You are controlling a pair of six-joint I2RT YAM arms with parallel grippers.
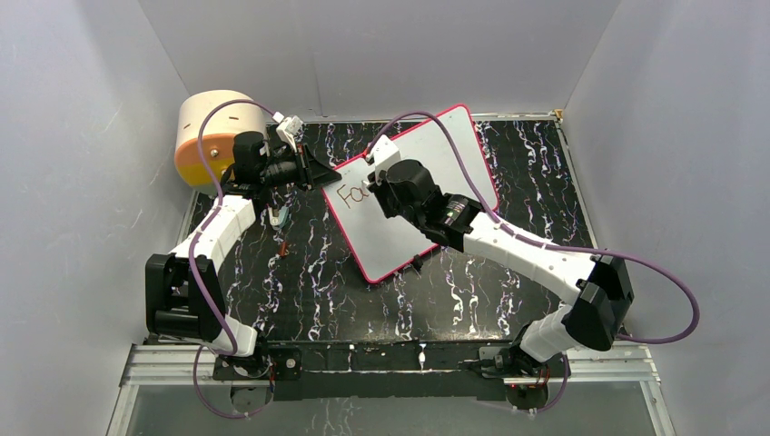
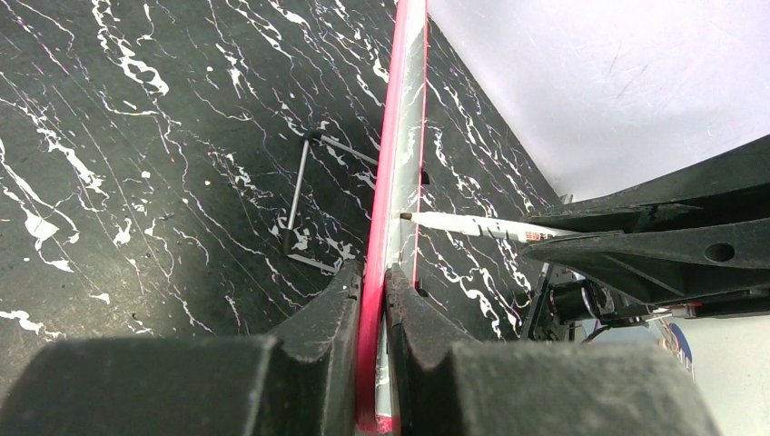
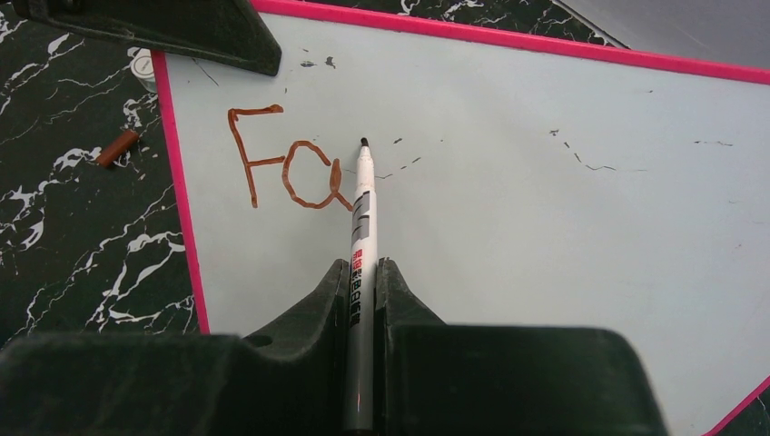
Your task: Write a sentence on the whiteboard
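1. Two fingers [image 3: 322, 304] of the right gripper [image 3: 362, 272], clenched on the barrel of a marker [image 3: 363, 227]; tip at or just off the board, right beside the last letter. Contact impossible to confirm.
2. Left gripper [image 2: 372, 282] pinched tight on the pink rim of the whiteboard [image 2: 404, 136], apparently steadying it.
3. Whiteboard lying slantwise across the middle of the dark marbled table [image 1: 300, 282], between the two arms.
4. Done so far: only "Fa" of the sentence [image 3: 286, 168], in brownish-red strokes near the corner held by the left gripper.
5. Left, by judgement: the rest of the first word and every later word. Early stage, with most of the board bare apart from faint specks.
6. Small brown cap [image 3: 118, 147] on the table just beside the rim.
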